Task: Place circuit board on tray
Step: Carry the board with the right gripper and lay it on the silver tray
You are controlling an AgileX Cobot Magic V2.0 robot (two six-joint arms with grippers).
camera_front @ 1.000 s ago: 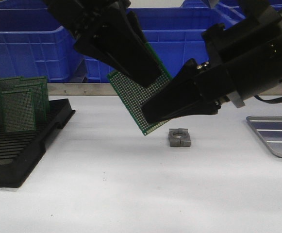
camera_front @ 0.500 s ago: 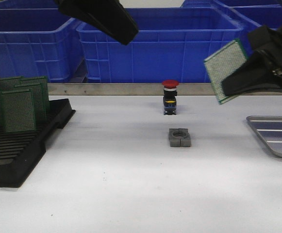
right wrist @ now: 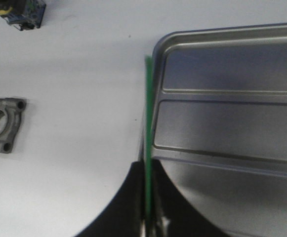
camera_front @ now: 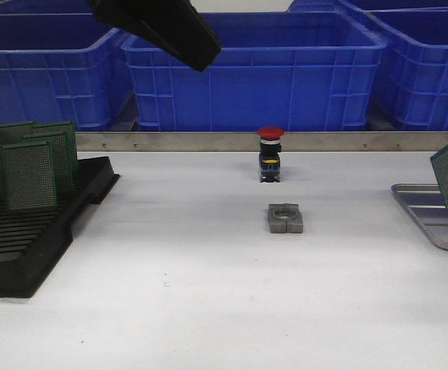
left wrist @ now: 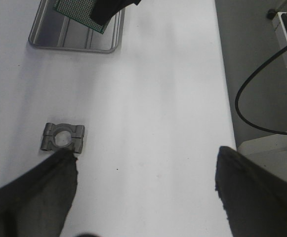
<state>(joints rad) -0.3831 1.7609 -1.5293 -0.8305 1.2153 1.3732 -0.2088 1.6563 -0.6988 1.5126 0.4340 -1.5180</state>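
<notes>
The right gripper (right wrist: 147, 217) pinches the green circuit board (right wrist: 147, 128) edge-on between nearly closed fingers, holding it in the air over the left side of the metal tray (right wrist: 242, 128). The left gripper (left wrist: 143, 182) hangs wide open and empty above the table (left wrist: 158, 98), near a small grey clamp block (left wrist: 62, 138).

Bright, even light; soft shadows
</notes>
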